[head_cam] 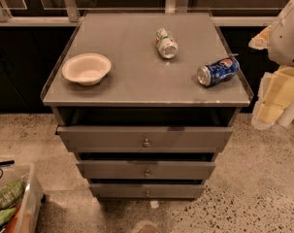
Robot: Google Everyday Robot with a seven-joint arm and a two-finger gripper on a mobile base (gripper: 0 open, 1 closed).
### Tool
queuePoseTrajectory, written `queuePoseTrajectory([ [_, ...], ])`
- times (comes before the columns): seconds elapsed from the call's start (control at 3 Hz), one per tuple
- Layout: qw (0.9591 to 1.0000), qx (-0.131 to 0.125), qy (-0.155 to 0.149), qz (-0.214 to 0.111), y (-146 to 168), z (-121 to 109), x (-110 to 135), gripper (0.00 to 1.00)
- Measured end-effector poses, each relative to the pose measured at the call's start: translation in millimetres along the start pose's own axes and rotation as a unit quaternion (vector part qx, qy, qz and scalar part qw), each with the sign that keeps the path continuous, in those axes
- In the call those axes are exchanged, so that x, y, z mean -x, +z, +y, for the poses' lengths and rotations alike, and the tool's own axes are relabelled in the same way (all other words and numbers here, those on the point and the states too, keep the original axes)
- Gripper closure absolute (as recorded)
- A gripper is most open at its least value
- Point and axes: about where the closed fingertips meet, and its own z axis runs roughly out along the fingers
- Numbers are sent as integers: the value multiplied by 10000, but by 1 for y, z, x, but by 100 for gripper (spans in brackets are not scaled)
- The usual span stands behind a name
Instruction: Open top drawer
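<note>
Now – arm (288, 33) bent at rt edge, tool (274, 101) high beside cabinet (137, 84), off top drawer (107, 139) – grip unclear.

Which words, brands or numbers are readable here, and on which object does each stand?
Blue can: round red-white-blue logo; lettering too blurred to read.
Green can: print too blurred to read.
Gripper, at the right edge beside the cabinet: no text.

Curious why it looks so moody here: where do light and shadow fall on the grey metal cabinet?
Camera view: a soft sheen, no harsh glare, lies on the grey metal cabinet top. Camera view: deep shadow fills the gap above the wide grey top drawer with its round knob. Camera view: the pale gripper at the right edge, beside the cabinet, is brightly lit.
</note>
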Motion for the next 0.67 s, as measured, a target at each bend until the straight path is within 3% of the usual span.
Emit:
queuePoseTrajectory([
  [0.33,10000,-1,1,-2,0,0,0,0],
  [0.67,9990,-227,193,-330,5,-11,2,0],
])
